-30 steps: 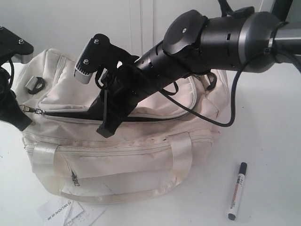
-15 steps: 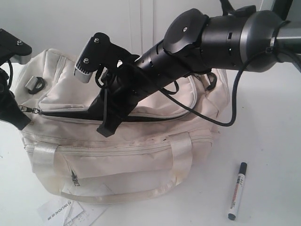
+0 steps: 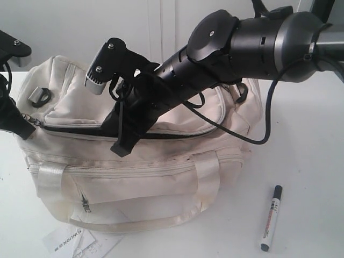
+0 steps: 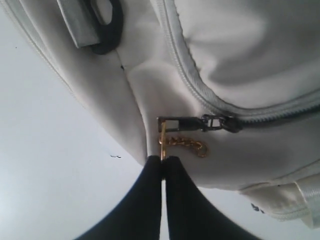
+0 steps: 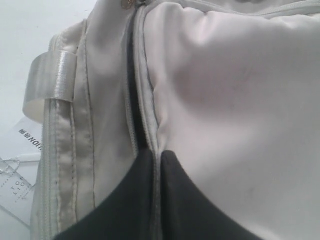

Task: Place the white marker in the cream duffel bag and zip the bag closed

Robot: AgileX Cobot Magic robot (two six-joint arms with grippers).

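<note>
The cream duffel bag (image 3: 134, 177) lies across the middle of the table, its top zip partly open as a dark slit (image 3: 80, 130). The white marker (image 3: 270, 217) lies on the table to the right of the bag, untouched. My left gripper (image 3: 19, 129) (image 4: 162, 159) is at the bag's left end, shut on the gold tab of the zipper pull (image 4: 180, 122). My right gripper (image 3: 122, 148) (image 5: 157, 152) reaches across the bag's top and is shut on the zip edge of the top flap (image 5: 145, 100).
A white paper tag (image 3: 75, 242) (image 5: 20, 165) lies at the bag's front left corner. A shiny strap handle (image 3: 207, 177) hangs down the bag's front. The right arm (image 3: 242, 45) and its cable (image 3: 258, 141) hang over the bag.
My left gripper has drawn the zipper pull a little further left, tugging the bag's left end with it. The right gripper and the marker have stayed put.
</note>
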